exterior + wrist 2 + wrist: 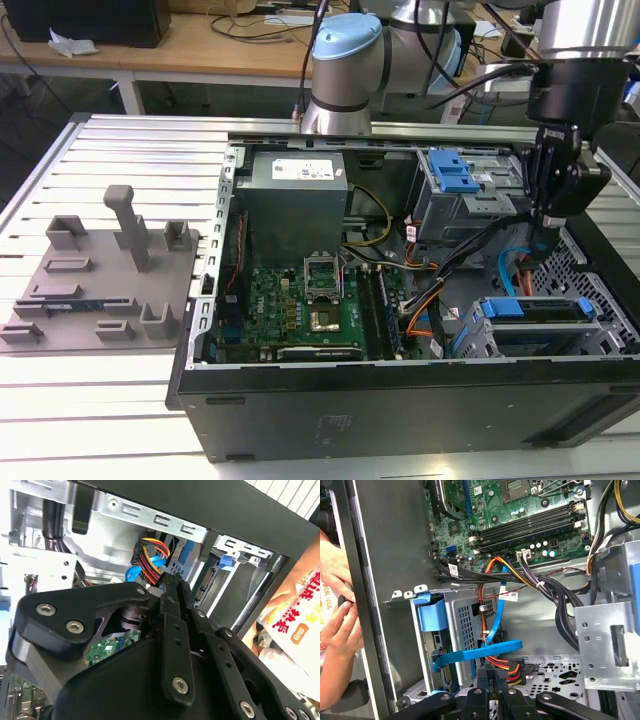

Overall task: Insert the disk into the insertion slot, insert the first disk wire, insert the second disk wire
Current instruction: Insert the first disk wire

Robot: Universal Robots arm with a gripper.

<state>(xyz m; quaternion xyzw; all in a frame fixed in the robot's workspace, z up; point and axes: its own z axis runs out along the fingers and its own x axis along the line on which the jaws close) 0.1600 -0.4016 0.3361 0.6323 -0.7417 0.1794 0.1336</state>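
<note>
Disk count: one. The disk point(545, 308), blue-framed, sits inside the insertion slot point(472, 340), the perforated cage at the exterior view's right end of the open computer case point(400, 405). Two cables run beside that cage in the first wrist view: one flat blue cable point(498, 615) and one bundle of orange, red and yellow wires point(502, 662). The single gripper point(488, 674) hangs just above the cage, fingers drawn narrow beside the bundle's black plug point(514, 670) (whether they pinch it, I cannot tell). One second cage with a blue latch point(455, 172) stands apart.
</note>
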